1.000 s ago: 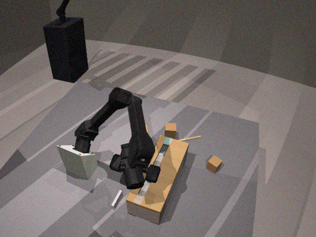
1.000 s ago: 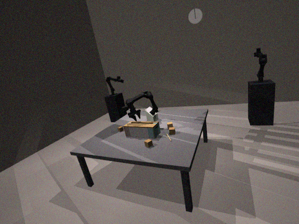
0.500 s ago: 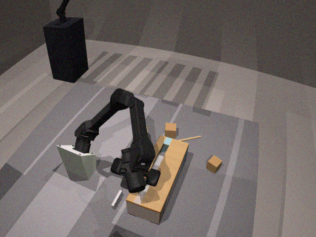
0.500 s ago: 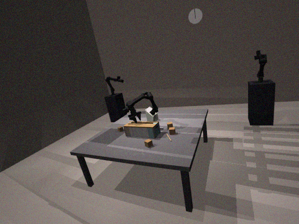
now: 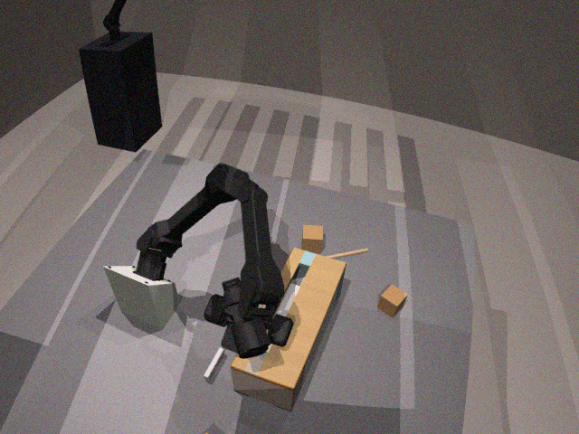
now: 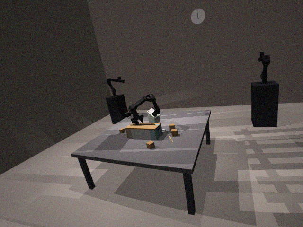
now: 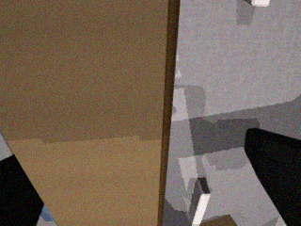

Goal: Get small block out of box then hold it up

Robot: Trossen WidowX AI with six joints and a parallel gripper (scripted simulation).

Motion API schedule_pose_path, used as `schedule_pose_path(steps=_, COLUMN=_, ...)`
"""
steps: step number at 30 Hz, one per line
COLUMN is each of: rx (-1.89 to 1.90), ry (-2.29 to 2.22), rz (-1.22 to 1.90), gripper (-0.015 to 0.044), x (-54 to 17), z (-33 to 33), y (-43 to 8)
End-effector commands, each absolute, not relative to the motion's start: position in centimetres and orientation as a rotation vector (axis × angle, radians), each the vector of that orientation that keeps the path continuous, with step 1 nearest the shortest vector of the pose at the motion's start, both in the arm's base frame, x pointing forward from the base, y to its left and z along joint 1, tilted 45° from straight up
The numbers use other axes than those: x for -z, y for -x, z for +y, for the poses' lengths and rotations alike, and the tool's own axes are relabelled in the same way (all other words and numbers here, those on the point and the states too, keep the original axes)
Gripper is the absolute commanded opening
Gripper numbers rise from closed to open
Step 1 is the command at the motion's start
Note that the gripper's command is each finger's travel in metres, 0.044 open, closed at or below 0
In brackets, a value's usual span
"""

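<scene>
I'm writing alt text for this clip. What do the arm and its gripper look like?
The arm is matte black throughout, built of blocky, faceted links. It rises from a pale, wedge-shaped base with small dark dots along its top edge. The gripper is black too, with stubby fingers. No cables or markings show.

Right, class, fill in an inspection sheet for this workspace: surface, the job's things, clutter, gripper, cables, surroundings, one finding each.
Surface: grey table top on dark legs, patterned with light patches.
Job's things: long tan-topped box lies flat on the table; a pale blue patch shows at its far end; the block on the shelf cannot be made out.
Clutter: four loose tan cubes around the box, a thin wooden stick and a short white bar beside it.
Gripper: black parallel-jaw gripper open, holding nothing, over the box's near end.
Cables: nothing seen.
Surroundings: two dark pedestals bearing small arms, a round wall clock.
</scene>
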State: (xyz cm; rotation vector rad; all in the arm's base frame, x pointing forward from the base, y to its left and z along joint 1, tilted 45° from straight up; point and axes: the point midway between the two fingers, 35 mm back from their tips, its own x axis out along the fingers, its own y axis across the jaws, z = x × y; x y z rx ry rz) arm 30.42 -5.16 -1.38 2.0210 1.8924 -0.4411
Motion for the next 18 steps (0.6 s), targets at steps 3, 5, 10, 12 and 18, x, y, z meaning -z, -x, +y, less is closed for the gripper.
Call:
schedule_pose_path(steps=3, rx=0.45, ry=-2.033, rz=1.904, gripper=0.04, x=2.1, z=-4.1, y=-30.2)
schedule_pose_path(steps=5, rx=0.451, ry=-2.034, rz=1.905, gripper=0.04, x=2.2, z=-3.9, y=-30.2)
schedule_pose_path(steps=10, rx=0.443, ry=-2.024, rz=1.896, gripper=0.04, x=1.7, z=-4.4, y=-30.4)
schedule_pose_path(steps=12, rx=0.443, ry=-2.024, rz=1.897, gripper=0.04, x=1.4, z=-4.0, y=-30.4)
schedule_pose_path(steps=18, rx=0.442, ry=-2.024, rz=1.898, gripper=0.04, x=0.7, z=-3.2, y=-30.4)
